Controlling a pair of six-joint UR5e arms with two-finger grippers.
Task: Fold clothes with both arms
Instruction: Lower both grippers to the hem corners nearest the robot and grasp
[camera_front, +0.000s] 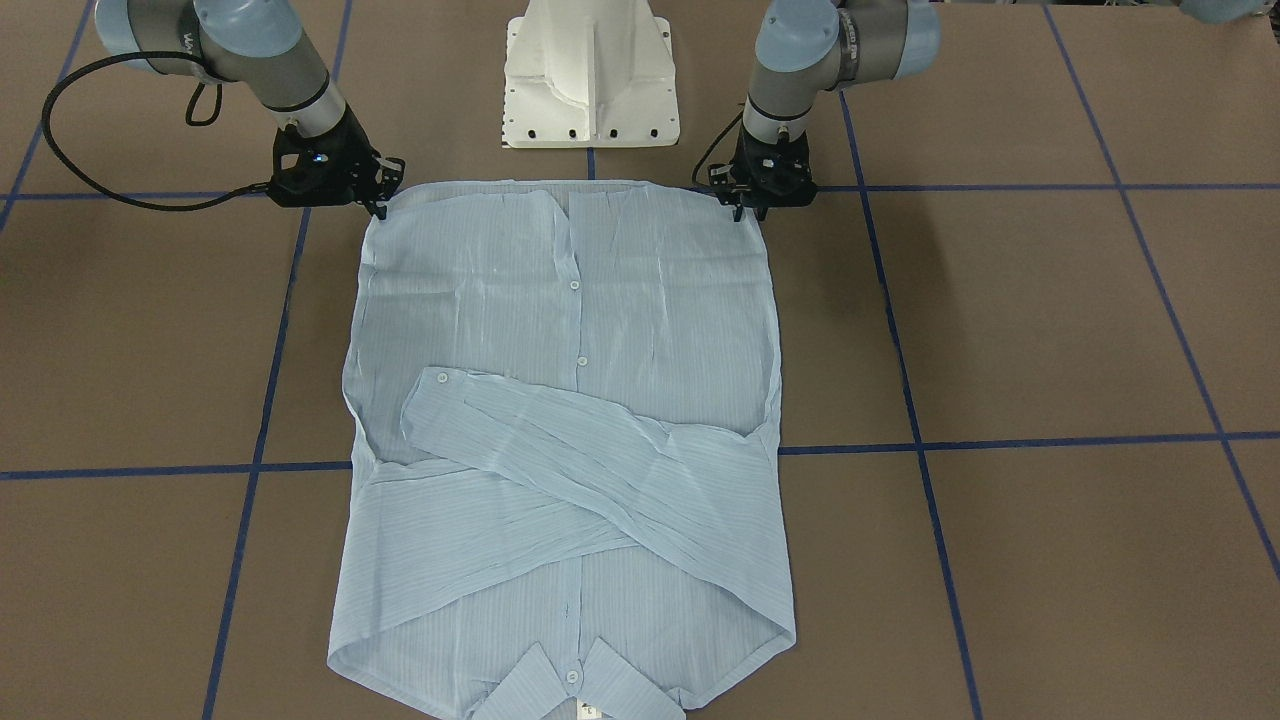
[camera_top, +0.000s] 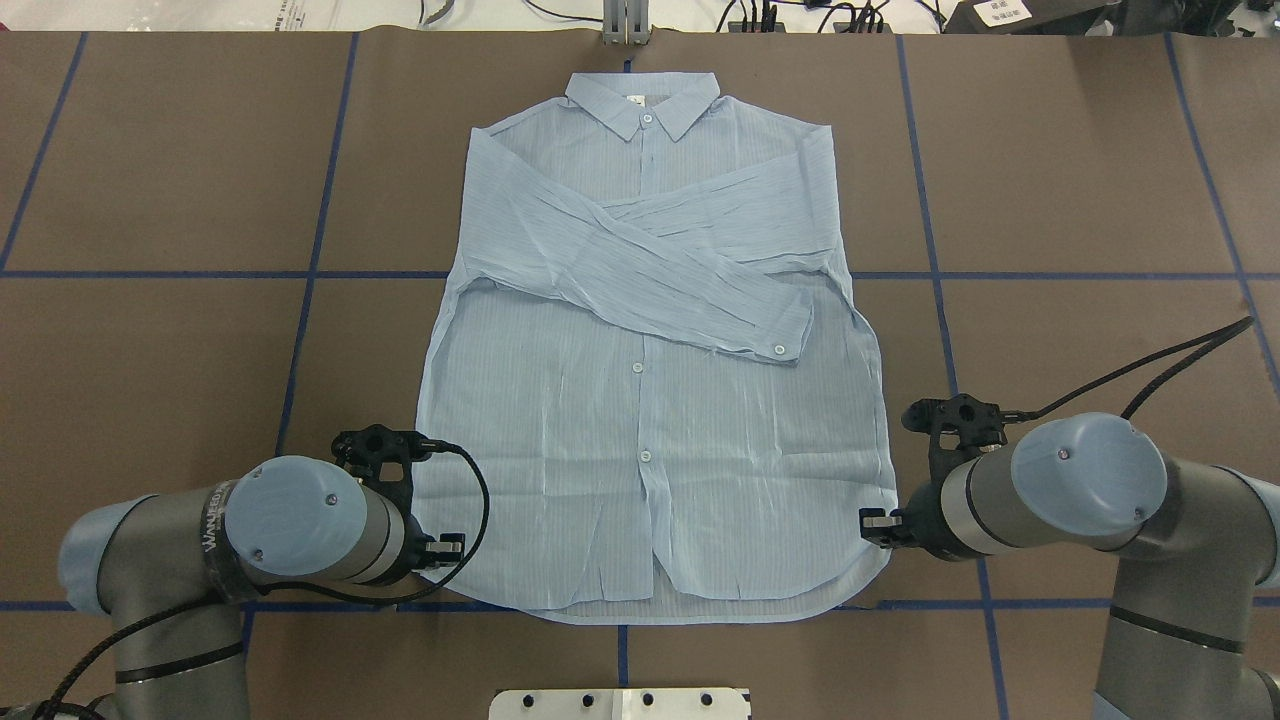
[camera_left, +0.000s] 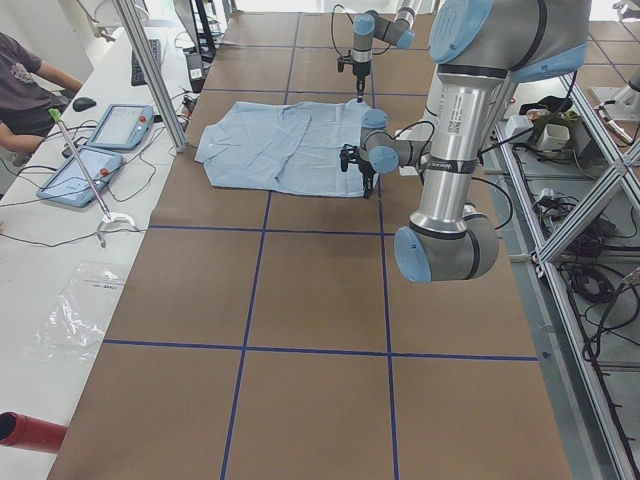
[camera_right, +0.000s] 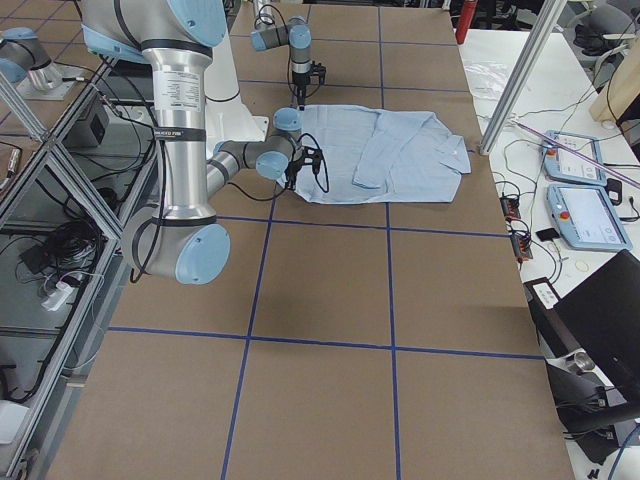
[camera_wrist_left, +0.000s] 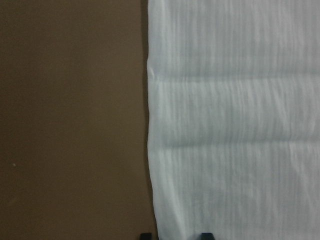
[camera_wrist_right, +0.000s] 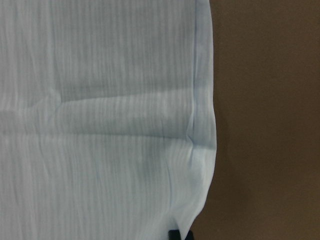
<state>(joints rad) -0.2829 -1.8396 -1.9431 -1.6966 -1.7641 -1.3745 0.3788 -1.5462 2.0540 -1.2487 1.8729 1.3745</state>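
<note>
At the 2 hem corners: left pincer (camera_wrist_left: 174, 235), open astride the side edge of the shirt (camera_top: 650, 440); right pincer (camera_wrist_right: 181, 235), closed on the opposite edge. Shirt flat on the desk (camera_top: 180, 200), buttons (camera_top: 636, 367) up, 2 sleeves (camera_top: 680, 290) crossed, collar (camera_top: 642, 105) farthest away.
</note>
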